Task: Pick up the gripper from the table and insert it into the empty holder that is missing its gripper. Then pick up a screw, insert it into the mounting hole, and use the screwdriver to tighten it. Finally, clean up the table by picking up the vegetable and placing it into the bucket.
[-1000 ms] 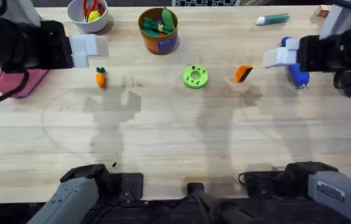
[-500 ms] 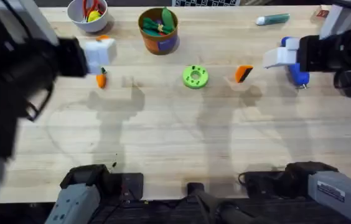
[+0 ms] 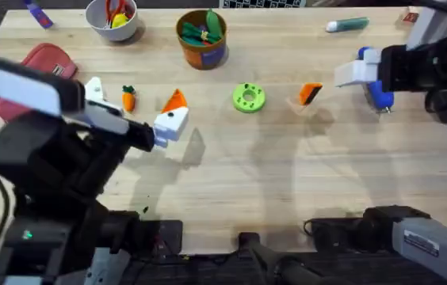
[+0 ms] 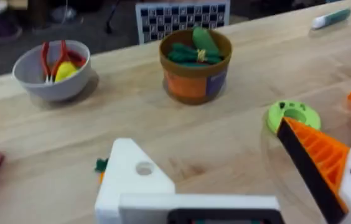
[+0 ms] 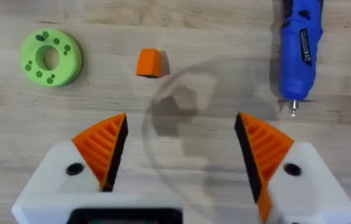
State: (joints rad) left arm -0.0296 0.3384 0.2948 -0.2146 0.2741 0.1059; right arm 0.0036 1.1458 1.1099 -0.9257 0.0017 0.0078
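- Since a second ago the left arm has swung out from the table's far-left edge toward the middle; the left gripper (image 3: 132,117) now hangs over the table (image 3: 231,182) with its fingers spread, and the red pouch (image 3: 45,63) it was covering is uncovered.
- On the left, that gripper carries one orange tip on the inner finger, while the holder (image 4: 132,180) on the other finger is bare white with an open mounting hole.
- Just beyond it, the vegetable (image 3: 128,98) lies on the table between the two left fingers, with the bucket (image 3: 203,38) farther back, already holding green toys.
- Right of centre, past a green ring (image 3: 248,97), the orange fingertip (image 3: 310,93) lies loose on the wood, well apart from both arms.
- It looks light, rigid plastic; my guess is it could skid on the smooth wood, so pinching its flat sides low seems safest.
- At the right, the right gripper (image 5: 182,149) hovers with fingers wide apart, holding nothing; the screwdriver (image 5: 301,46) lies beside it, untouched.
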